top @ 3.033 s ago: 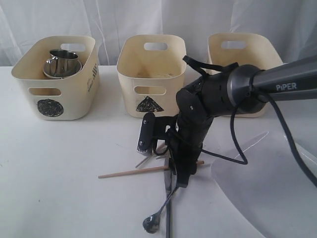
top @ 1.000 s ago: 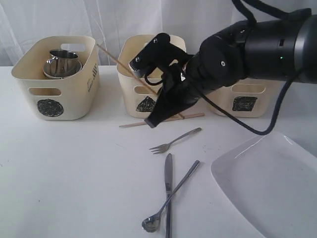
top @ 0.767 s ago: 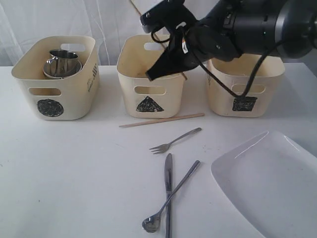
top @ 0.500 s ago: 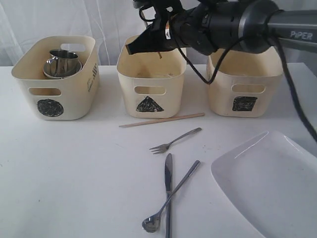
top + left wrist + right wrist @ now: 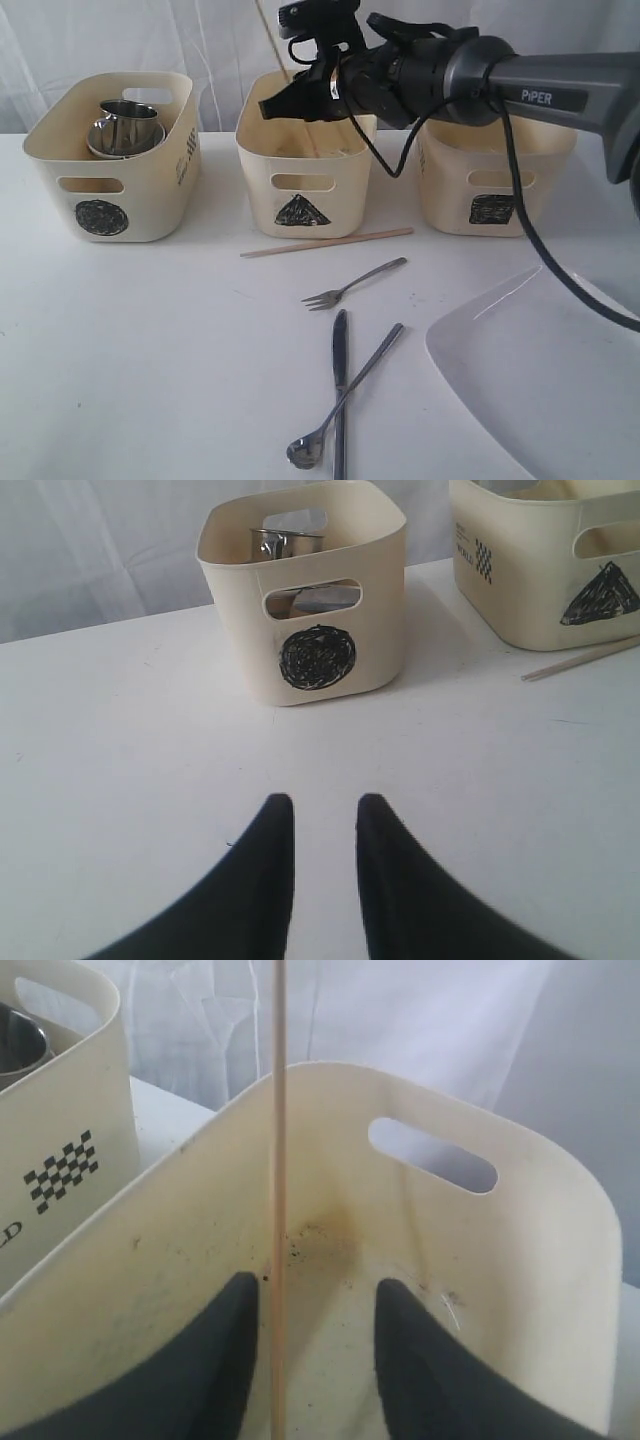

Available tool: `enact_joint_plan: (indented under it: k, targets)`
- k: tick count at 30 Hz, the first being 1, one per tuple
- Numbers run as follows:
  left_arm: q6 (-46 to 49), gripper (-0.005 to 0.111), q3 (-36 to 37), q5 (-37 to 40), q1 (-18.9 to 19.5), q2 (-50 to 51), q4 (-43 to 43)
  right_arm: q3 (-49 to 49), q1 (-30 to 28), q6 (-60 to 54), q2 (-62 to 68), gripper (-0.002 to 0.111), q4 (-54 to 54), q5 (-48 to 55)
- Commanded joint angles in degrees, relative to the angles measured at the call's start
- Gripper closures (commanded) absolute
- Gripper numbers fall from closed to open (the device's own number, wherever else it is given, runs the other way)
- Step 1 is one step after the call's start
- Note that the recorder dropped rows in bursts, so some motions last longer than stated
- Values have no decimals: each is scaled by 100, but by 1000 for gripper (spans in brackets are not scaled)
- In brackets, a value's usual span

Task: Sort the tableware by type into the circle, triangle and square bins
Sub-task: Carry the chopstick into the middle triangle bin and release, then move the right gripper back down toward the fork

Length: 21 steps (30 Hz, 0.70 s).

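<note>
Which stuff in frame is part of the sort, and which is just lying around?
Job: circle bin, triangle bin, square bin; steelware already in the circle bin; chopstick at the right gripper; tabletop chopstick; fork; knife; long spoon; white plate.
Not job: curtain, arm cable, table.

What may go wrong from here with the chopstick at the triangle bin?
The chopstick stands steeply in the triangle bin, reaching far above its rim, between the open fingers of the right gripper. It may tip over the rim and fall out. It may also catch on a finger when the arm pulls away.
</note>
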Motion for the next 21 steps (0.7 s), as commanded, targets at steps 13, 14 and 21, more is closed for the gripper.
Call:
enact_joint_plan:
  k: [13, 14, 21]
  targets:
    - [-53, 78, 13, -1, -2, -40, -13, 9, 40, -1139, -1380, 58, 86, 2627]
    - [-53, 78, 13, -1, -2, -40, -13, 9, 65, -1193, -1478, 58, 119, 3012]
    - [-53, 78, 13, -1, -2, -40, -13, 119, 188, -2848, -1966, 58, 2032, 5369]
